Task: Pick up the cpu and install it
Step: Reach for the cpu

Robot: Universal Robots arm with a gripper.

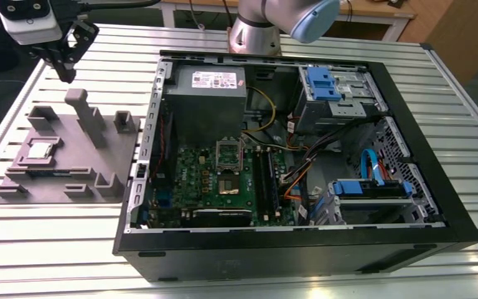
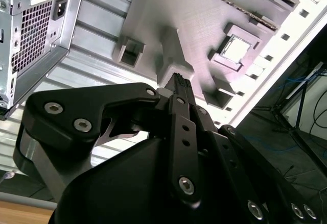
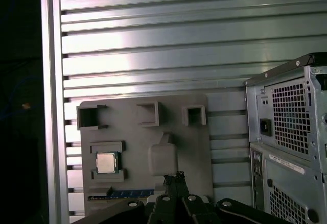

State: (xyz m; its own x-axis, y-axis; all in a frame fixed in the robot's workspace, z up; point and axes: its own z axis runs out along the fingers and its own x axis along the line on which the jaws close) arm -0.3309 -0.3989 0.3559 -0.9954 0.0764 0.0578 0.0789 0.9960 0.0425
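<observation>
The cpu [image 1: 40,151] lies in its recess on the grey moulded plate [image 1: 60,179] on the worktop [image 1: 48,249]. The gripper [image 1: 66,73] hangs above the plate, jaws together and empty. The pick-up looks unstarted to me; grasping calls for parting them squarely over the chip

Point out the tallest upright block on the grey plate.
The slim central post on the grey plate: it rises well above the squat blocks around it.
</observation>
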